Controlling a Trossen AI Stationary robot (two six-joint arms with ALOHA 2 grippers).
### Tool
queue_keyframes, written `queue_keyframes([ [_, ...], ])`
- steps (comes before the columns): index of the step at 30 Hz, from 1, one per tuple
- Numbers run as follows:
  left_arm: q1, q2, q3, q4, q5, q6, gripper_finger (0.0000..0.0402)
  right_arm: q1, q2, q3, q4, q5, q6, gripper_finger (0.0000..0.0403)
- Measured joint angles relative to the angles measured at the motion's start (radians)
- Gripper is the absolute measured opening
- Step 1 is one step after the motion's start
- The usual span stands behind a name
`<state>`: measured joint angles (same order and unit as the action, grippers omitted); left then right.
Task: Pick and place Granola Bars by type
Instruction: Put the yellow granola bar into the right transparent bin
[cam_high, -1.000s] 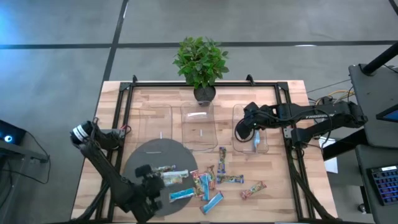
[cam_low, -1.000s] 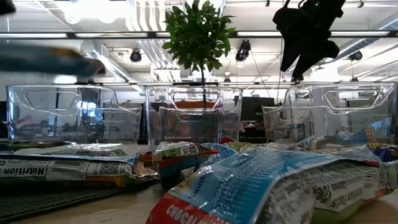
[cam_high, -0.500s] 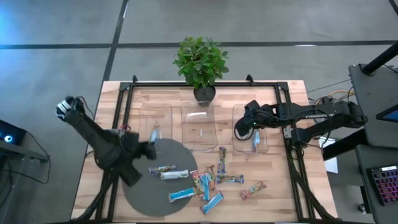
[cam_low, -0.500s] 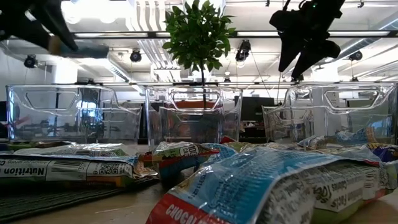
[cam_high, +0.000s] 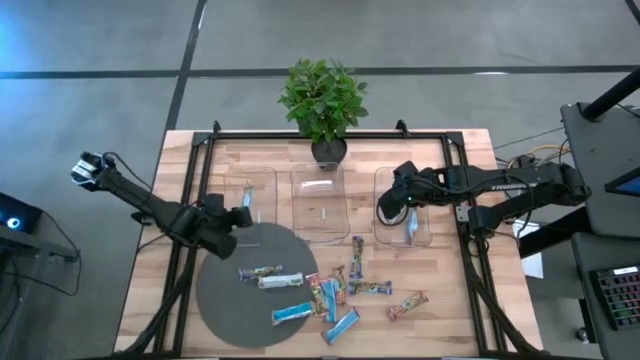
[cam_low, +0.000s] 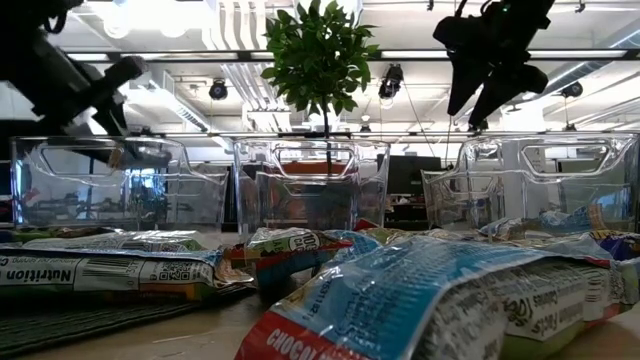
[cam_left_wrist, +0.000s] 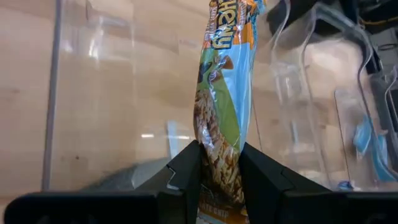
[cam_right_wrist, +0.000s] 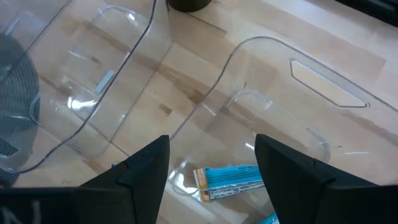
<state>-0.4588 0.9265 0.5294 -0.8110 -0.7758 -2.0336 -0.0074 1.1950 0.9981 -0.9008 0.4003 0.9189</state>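
Observation:
My left gripper (cam_high: 238, 213) is shut on a green-and-orange granola bar (cam_left_wrist: 225, 93), held over the left clear tray (cam_high: 262, 190). My right gripper (cam_high: 392, 212) hangs open above the right clear tray (cam_high: 428, 215), where a blue-and-white bar (cam_right_wrist: 233, 180) lies on the floor; its fingers touch nothing. Several more bars lie loose near the table's front, some on the round grey mat (cam_high: 225, 300), such as a white one (cam_high: 280, 282) and a blue one (cam_high: 292, 313). My left gripper pinches the bar near its rear end (cam_left_wrist: 219, 163) between its two fingers (cam_left_wrist: 186, 171), one on each flat face. The fingers slant down from the table's left side. The rest of the bar sticks out ahead of the fingers, lifted clear above the left tray.
A middle clear tray (cam_high: 320, 205) stands between the other two. A potted plant (cam_high: 322, 98) sits at the far edge behind it. Black frame rails (cam_high: 195, 180) run along the table's left and right sides. Loose bars (cam_high: 370, 288) are scattered right of the mat.
My left gripper has swung from the near edge over the grey mat toward the table's far left, ending over the left tray. It has rolled about its own axis on the way. The bar has travelled with it, clear of the table.

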Motion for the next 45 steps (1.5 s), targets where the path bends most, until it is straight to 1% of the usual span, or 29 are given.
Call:
queue_keyframes([
  [3,0.017,-0.012,-0.038,0.08,0.034,0.013,0.008,0.0,0.0,0.0,0.0,0.018,-0.004,0.0226],
  [6,0.018,-0.011,-0.045,0.138,0.03,0.037,0.008,0.0,0.0,0.0,0.0,0.02,-0.006,0.0226],
  [11,0.019,-0.011,-0.025,0.14,-0.028,0.079,0.008,0.0,0.0,0.0,0.0,0.027,-0.006,0.0226],
  [17,0.019,-0.011,-0.006,0.14,-0.059,0.098,0.008,-0.003,0.0,0.0,0.0,0.049,-0.006,0.0226],
  [20,0.019,-0.019,0.004,0.167,-0.089,0.158,0.008,-0.006,0.0,0.0,0.0,0.049,-0.006,0.0226],
  [22,0.019,-0.032,0.013,0.227,-0.099,0.251,0.008,-0.006,0.0,0.0,0.0,0.049,-0.006,0.0226],
  [24,0.016,-0.041,0.024,0.338,-0.081,0.435,0.008,-0.006,0.0,0.0,0.0,0.048,-0.018,0.0226],
  [26,0.016,-0.048,0.04,0.485,0.005,0.678,0.008,-0.006,0.0,0.0,0.001,0.038,-0.039,0.0226],
  [28,0.015,-0.04,0.064,0.62,0.139,0.936,0.008,-0.006,0.0,0.0,0.014,-0.001,-0.088,0.0226],
  [29,0.015,-0.031,0.08,0.655,0.197,1.021,0.008,-0.006,0.0,-0.001,0.034,-0.033,-0.13,0.0226],
  [31,0.015,-0.002,0.119,0.646,0.252,1.115,0.008,0.0,0.0,-0.001,0.1,-0.119,-0.221,0.0226],
  [34,0.018,0.049,0.188,0.589,0.284,1.254,0.008,0.022,0.0,-0.001,0.246,-0.238,-0.33,0.0226],
  [37,0.03,0.109,0.243,0.524,0.292,1.335,0.008,0.037,-0.001,-0.001,0.366,-0.281,-0.349,0.0226],
  [38,0.038,0.129,0.255,0.518,0.29,1.352,0.008,0.038,-0.001,-0.001,0.393,-0.3,-0.337,0.0226],
  [40,0.058,0.167,0.278,0.515,0.266,1.389,0.008,0.03,0.004,0.0,0.429,-0.369,-0.264,0.0226],
  [43,0.095,0.224,0.312,0.52,0.226,1.476,0.008,0.003,0.026,-0.001,0.452,-0.471,-0.087,0.0226],
  [45,0.126,0.263,0.336,0.517,0.224,1.541,0.008,-0.007,0.047,-0.001,0.476,-0.495,0.019,0.0226],
])
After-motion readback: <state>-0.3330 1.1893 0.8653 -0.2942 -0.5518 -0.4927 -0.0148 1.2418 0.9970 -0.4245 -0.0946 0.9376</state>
